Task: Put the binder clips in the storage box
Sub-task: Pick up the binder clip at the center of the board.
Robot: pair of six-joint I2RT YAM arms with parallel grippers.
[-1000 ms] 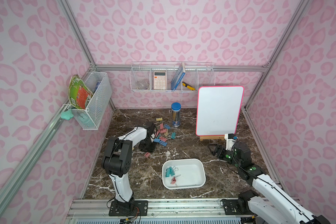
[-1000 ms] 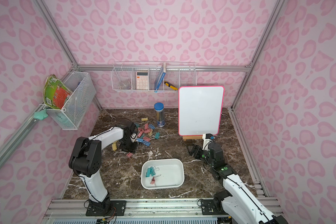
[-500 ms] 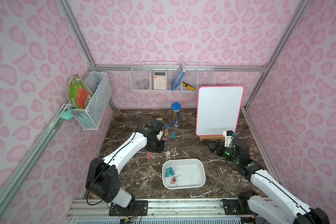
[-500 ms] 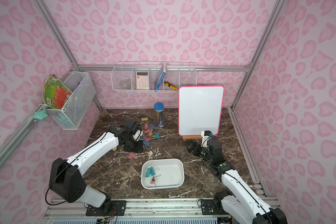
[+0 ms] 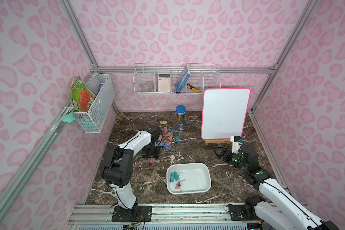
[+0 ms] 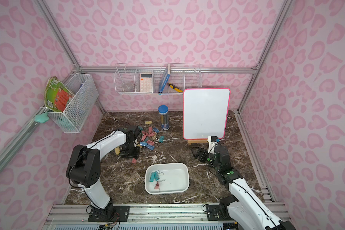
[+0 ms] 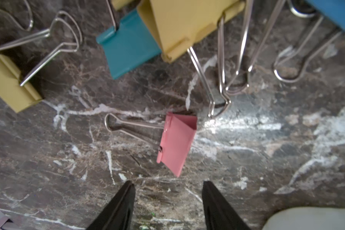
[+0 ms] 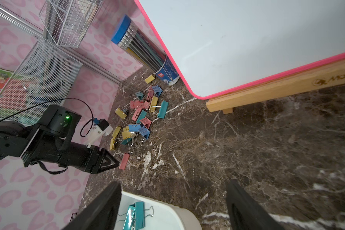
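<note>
Both top views show a loose pile of pink, teal, blue and yellow binder clips on the dark marble floor, also seen in the right wrist view. One pink clip lies apart, just in front of my left gripper. That gripper is open and empty. The white storage box holds teal clips and a pink one. My right gripper hovers open and empty beside the box's far right corner.
A pink-framed whiteboard leans on a wooden easel just behind my right gripper. A blue-capped pencil tube stands behind the clip pile. White wire baskets hang on the back wall and the left wall.
My left arm swung its elbow out and back, and its gripper came forward from the pile to the lone pink clip with jaws spread wider. The right arm barely moved.
</note>
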